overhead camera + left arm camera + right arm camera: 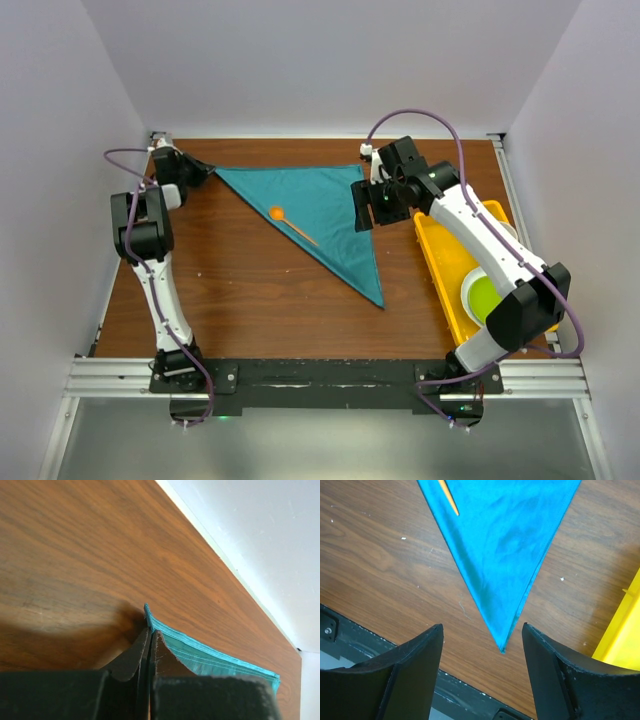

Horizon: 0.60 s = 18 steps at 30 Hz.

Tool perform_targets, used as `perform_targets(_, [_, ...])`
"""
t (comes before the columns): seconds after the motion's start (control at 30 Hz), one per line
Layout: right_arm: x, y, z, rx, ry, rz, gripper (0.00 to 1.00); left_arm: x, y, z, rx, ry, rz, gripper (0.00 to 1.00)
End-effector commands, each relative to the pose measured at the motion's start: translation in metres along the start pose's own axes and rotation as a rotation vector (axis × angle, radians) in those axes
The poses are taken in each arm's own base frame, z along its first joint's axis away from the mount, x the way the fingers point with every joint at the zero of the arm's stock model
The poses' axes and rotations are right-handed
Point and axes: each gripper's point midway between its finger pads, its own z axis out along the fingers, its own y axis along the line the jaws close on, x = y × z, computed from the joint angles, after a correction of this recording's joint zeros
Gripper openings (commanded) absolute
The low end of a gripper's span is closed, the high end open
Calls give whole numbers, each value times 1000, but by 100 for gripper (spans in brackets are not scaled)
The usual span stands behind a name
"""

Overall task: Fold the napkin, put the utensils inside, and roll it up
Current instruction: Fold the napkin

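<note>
The left arm stands upright from its base and then reaches forward to the far left corner of the desk (250, 300). There the left hand (195, 172) is closed tight on the left corner of the napkin (320, 215). In the left wrist view its two dark fingers (131, 657) are pressed together with no gap. A thin teal hem of the napkin (210, 657) sticks out between them, low over the wood.

The right arm stretches diagonally from its base, elbow out over the tray (450, 265). The right hand (368, 208) is at the napkin's far right corner. The right wrist view shows its fingers (415, 670) spread wide apart with nothing between them, above bare wood and the napkin's near tip.

The napkin is soft, thin teal cloth folded into a flat triangle. One edge runs along the far side of the desk, and a long point reaches toward the near edge. Faint creases and a doubled edge show along its right side.

The spoon (290, 225) is smooth orange plastic and lies on the cloth near the long folded edge. Its round bowl is to the far left and its thin straight handle slants toward the near right.

The desk is dark brown wood grain, dotted with pale specks. The tray is glossy yellow plastic and holds a round green plate (485, 295).
</note>
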Motion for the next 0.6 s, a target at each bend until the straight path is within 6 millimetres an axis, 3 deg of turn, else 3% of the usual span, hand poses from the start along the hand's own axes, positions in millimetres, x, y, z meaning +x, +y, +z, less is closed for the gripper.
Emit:
perform_targets(0.0, [-3, 8, -13, -48, -44, -1, 68, -36, -74, -21, 135, -73, 58, 1])
perform_targets(0.03, [-2, 10, -13, -57, -45, 0, 69, -36, -91, -29, 158, -80, 69, 1])
perform_targets(0.1, [-1, 11, -15, -65, -53, 0, 69, -27, -102, -38, 167, -75, 64, 1])
perform_targets(0.17, [2, 11, -16, -73, -56, 2, 69, -17, -127, -50, 190, -66, 72, 0])
perform_targets(0.27, [6, 14, -18, -94, -60, 3, 69, 17, -154, -67, 233, -19, 85, 0])
perform_targets(0.3, [8, 16, -22, -100, -69, 1, 69, 38, -166, -75, 251, 14, 96, 0])
perform_targets(0.33, [12, 17, -20, -111, -65, 5, 69, 43, -168, -80, 259, 32, 100, 0])
perform_targets(0.4, [15, 18, -26, -120, -77, 7, 69, 80, -184, -95, 278, 95, 122, 0])
perform_targets(0.57, [29, 22, -27, -158, -69, 17, 70, 130, -197, -124, 294, 198, 178, 0])
